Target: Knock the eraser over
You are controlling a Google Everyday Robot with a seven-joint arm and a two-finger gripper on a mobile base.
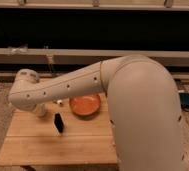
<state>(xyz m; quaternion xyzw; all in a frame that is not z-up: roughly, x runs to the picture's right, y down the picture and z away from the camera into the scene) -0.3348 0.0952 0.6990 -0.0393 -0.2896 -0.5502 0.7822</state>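
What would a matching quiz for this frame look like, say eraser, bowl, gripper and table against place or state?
Column A
1. eraser
2. bowl
3. gripper
4. table

Column B
a. orange, to the right of and behind the black block
b. black, standing upright on the left half of the wood
c. wooden, bearing the other things
d. pale, raised at the back left, to the left of the black block

Pairs: 1-b, 2-a, 3-d, 4-c
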